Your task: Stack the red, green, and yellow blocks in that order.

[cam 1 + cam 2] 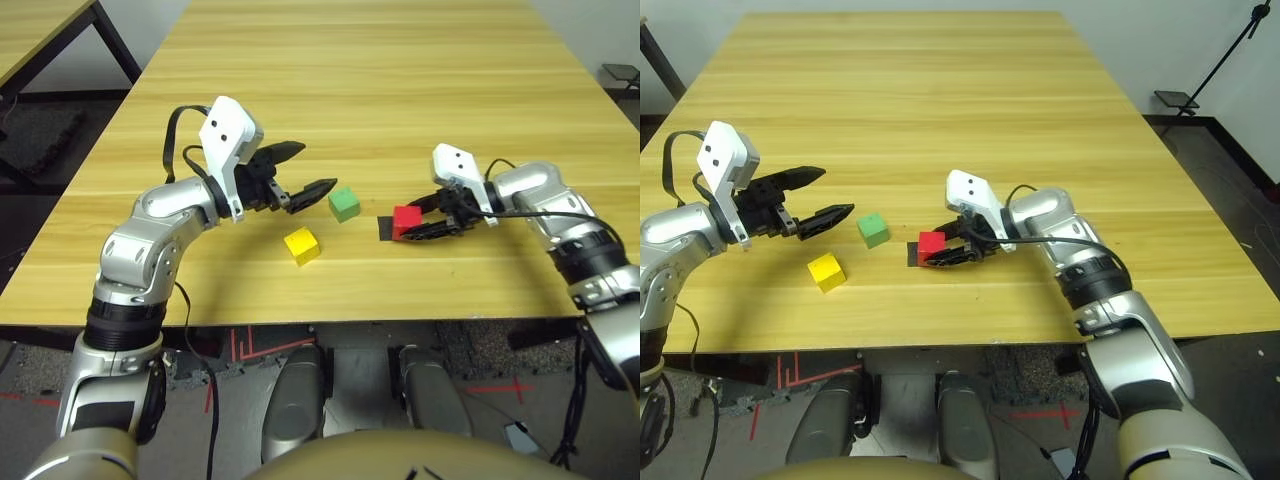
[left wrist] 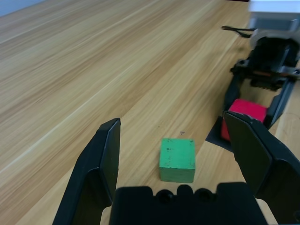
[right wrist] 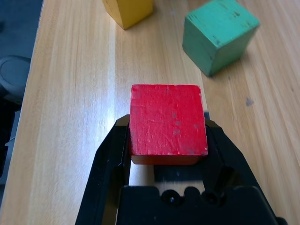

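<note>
My right fingers (image 3: 166,161) clamp the red block (image 3: 168,120), left fingers (image 2: 185,164) apart; green block (image 2: 177,159) and yellow block (image 1: 301,245) remain unstacked, 0 of 3 placed.

My desk (image 1: 350,80) is pale wood with long grain lines. A flat black square patch (image 1: 385,228) lies near its front edge, toward four o'clock of centre. A second desk (image 1: 40,30) stands at ten o'clock.

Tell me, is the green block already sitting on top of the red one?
No, the green block rests on the table by itself, apart from the red block, which sits between the right tool's fingers.
</note>
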### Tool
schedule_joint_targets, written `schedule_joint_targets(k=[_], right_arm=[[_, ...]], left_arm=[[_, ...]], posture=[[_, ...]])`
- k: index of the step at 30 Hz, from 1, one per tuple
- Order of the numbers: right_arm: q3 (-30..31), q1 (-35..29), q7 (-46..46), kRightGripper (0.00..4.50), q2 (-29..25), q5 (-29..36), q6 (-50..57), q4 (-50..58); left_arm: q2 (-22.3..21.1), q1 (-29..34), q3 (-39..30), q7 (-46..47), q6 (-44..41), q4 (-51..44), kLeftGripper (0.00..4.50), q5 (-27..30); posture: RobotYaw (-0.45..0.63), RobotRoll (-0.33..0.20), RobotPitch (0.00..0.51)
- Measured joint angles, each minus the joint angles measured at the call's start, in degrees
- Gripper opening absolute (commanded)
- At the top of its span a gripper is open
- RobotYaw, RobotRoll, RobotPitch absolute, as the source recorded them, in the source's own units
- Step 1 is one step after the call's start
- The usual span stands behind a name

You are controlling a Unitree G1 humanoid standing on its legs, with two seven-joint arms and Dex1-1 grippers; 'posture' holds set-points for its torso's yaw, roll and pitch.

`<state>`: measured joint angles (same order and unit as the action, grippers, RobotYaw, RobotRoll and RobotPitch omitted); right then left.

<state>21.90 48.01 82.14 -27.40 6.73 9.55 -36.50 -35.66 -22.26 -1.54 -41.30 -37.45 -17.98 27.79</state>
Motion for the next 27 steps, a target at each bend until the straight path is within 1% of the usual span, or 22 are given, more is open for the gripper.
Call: schedule_joint_targets(k=[8,19,26,27], right_arm=[[-0.38,2.82,1.8,2.07,1.67,-2.83,-6.87,-9.82],[-2.69,3.47,1.55,2.07,3.57,-3.93,-11.11,-14.68],[-3.76,3.82,0.93,2.07,4.49,-4.55,-12.77,-16.46],[-3.82,3.82,1.06,2.8,4.49,-4.63,-12.88,-16.55]], left_arm=[[-0.4,3.47,-2.19,2.32,-3.15,-4.62,4.5,0.46],[-0.41,4.08,-2.58,3.69,-4.87,-6.06,4.5,1.68],[-0.47,2.73,-1.94,3.56,-4.98,-6.1,4.5,1.98],[-0.47,2.49,-1.58,3.52,-5.12,-6.06,4.5,1.98]], posture=[[0.37,-0.141,0.102],[0.37,-0.122,0.095],[0.35,-0.107,0.094],[0.34,-0.105,0.094]])
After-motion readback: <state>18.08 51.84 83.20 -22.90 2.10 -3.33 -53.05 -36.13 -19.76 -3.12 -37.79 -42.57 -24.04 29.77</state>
